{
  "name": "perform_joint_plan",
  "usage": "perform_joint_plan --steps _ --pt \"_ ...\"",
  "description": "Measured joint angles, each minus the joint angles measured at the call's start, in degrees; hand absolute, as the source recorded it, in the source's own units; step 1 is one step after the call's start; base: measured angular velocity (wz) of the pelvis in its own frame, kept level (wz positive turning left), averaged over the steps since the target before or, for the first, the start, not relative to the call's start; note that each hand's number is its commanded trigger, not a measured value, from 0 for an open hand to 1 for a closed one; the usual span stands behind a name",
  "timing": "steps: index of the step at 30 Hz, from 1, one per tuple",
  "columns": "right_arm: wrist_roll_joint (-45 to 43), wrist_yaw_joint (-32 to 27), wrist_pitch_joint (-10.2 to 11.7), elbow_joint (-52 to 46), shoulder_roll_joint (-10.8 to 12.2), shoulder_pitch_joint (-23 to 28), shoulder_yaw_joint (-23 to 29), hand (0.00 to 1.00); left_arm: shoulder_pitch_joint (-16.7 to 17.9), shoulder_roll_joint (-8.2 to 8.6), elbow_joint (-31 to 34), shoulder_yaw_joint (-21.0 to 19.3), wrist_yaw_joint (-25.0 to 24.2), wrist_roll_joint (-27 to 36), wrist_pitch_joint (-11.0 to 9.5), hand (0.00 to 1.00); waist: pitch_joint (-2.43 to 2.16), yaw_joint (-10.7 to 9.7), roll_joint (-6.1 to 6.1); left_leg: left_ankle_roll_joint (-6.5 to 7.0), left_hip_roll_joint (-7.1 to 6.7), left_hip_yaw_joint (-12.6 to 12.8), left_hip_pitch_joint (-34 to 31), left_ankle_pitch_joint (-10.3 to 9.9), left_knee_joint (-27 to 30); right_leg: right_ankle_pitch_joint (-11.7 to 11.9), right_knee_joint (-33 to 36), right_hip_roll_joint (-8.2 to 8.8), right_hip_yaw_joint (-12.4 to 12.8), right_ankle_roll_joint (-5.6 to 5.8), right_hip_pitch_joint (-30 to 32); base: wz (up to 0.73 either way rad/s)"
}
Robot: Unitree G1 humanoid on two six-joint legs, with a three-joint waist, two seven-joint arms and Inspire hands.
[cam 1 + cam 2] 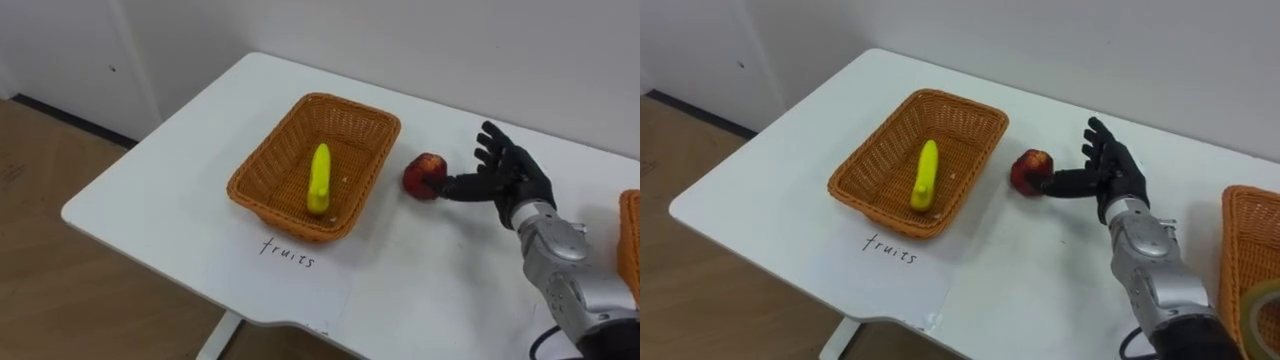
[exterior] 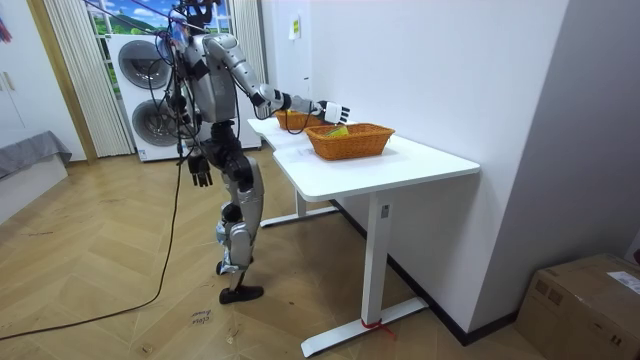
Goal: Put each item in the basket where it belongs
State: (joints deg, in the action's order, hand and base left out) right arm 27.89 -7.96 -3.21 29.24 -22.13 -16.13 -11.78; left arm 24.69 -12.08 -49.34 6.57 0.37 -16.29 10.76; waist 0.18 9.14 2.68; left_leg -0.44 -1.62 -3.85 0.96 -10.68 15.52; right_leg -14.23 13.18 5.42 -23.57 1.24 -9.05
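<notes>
A woven fruit basket (image 1: 262,170) stands on the white table (image 1: 180,190) with a yellow banana (image 1: 319,178) lying inside. Just right of the basket a red apple (image 1: 424,176) rests on the tabletop. My right hand (image 1: 515,175) is beside the apple on its right, open with fingers spread, and the thumb tip touches the fruit. A second woven basket (image 1: 1237,250) sits at the far right edge, holding a pale roll of tape (image 1: 1262,300). In the room view my left hand (image 2: 201,172) hangs relaxed at my side.
A handwritten paper label (image 1: 290,262) lies in front of the fruit basket near the table's front edge. A wall runs close behind the table. In the room view I stand at the table's long front side, with washing machines (image 2: 140,95) behind me.
</notes>
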Motion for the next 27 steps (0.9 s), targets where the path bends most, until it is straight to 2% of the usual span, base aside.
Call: perform_joint_plan --steps 12,14,16,19,24,27 --pt "-3.97 0.66 0.30 0.50 0.12 -0.02 -1.06 0.00 -0.02 -0.01 0.05 0.63 -0.97 1.02 -0.95 0.00 0.17 0.63 -0.15 0.04 -0.08 0.00 -1.82 0.03 0.51 -0.60 1.59 0.47 -0.26 -0.11 2.16 0.00" --pt "-4.19 0.66 0.81 2.11 0.09 -0.11 -1.03 0.00 -0.12 -0.02 0.06 0.60 -0.91 1.10 -1.12 0.00 0.23 0.63 -0.28 0.05 -0.16 0.00 -2.53 0.04 1.03 -0.67 1.92 0.59 -0.34 -0.06 2.67 0.04" --pt "-4.17 0.61 2.32 4.23 0.07 -0.61 -0.93 0.00 -0.64 -0.05 -0.01 0.60 -0.82 1.19 -1.22 0.00 0.37 0.73 -0.30 0.07 -0.17 0.00 -3.52 0.05 1.43 -0.99 3.17 0.82 -0.31 -0.15 3.97 0.02" --pt "-4.33 0.76 3.47 6.52 0.07 -2.45 -0.73 0.00 -1.44 -0.07 -0.47 0.60 -0.68 2.09 -1.67 0.00 0.77 0.76 -0.38 0.09 -0.29 0.00 -4.39 0.07 2.02 -1.87 5.02 1.43 -0.21 -0.43 5.44 0.00" --pt "-4.42 -0.15 3.55 7.86 0.03 -4.54 -0.68 0.00 -1.56 -0.39 -1.11 0.51 -0.67 2.34 -2.24 0.00 0.76 1.03 -0.26 -0.09 -0.09 0.14 -6.85 0.30 2.98 -2.66 6.86 1.59 -0.08 -0.97 8.17 0.03" --pt "-5.71 -0.66 4.58 9.65 -0.15 -5.83 -0.68 0.00 -1.74 -0.40 -1.19 0.50 -0.63 2.40 -2.35 0.00 0.79 1.13 -0.04 -0.26 0.04 0.17 -8.19 0.43 3.56 -2.85 7.69 1.59 0.11 -1.21 9.75 0.00"
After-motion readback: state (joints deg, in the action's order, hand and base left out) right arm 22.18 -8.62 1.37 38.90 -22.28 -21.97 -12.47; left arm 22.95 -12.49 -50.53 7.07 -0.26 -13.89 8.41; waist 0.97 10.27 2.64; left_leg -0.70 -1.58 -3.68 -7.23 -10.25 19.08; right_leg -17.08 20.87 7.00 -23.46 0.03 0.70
